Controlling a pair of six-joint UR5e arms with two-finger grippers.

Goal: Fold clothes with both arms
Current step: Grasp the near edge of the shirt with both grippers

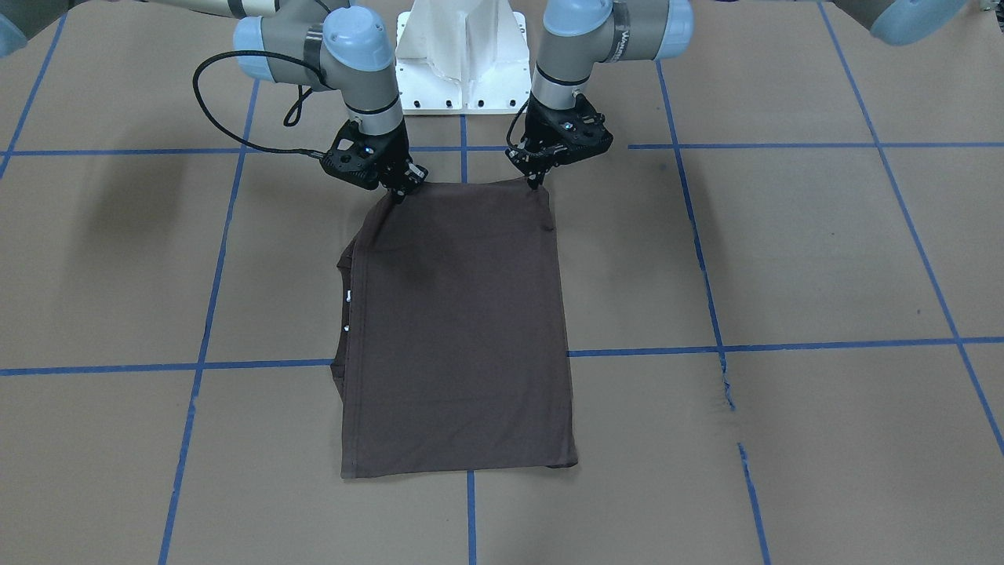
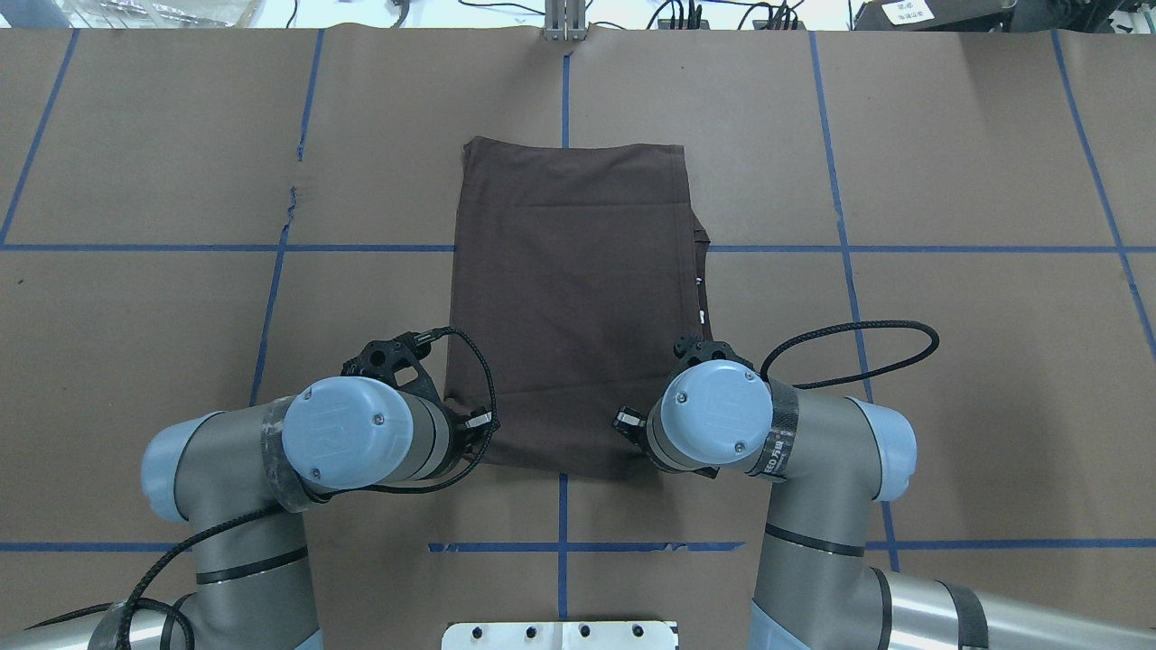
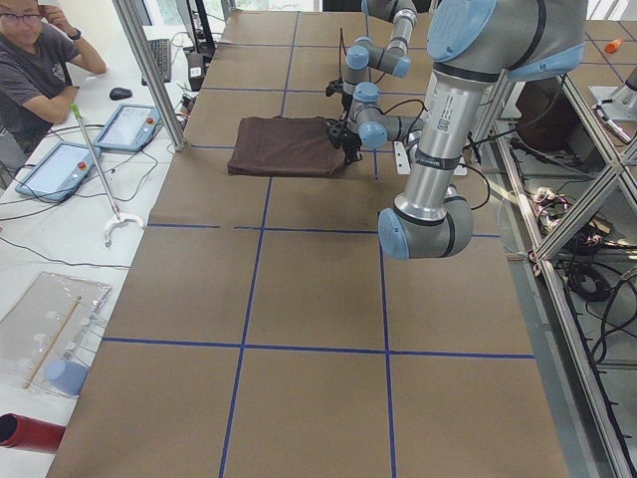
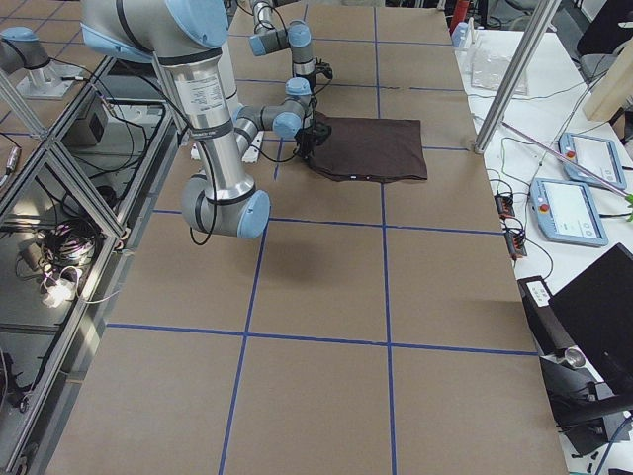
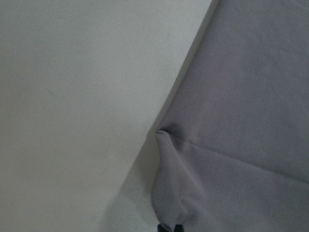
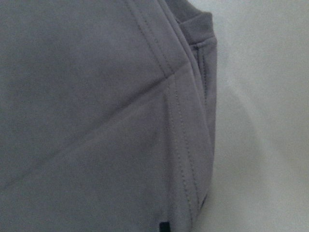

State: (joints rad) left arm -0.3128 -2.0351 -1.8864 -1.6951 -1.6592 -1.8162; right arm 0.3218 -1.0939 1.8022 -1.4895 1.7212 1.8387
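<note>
The fingers of the left gripper [image 1: 536, 182] are closed tight on one corner of the T-shirt [image 1: 463, 329] at its edge nearest the pedestal [image 1: 463, 55]. The right gripper [image 1: 401, 191] is still closing on the other near corner, and cloth is puckered at both tips. Both wrists are pointed steeply down, with the left arm [image 1: 608, 31] and right arm [image 1: 314, 47] bent in from either side. The T-shirt is laid folded into a rectangle on the table [image 1: 784, 251], across a blue tape line [image 1: 784, 345].
</note>
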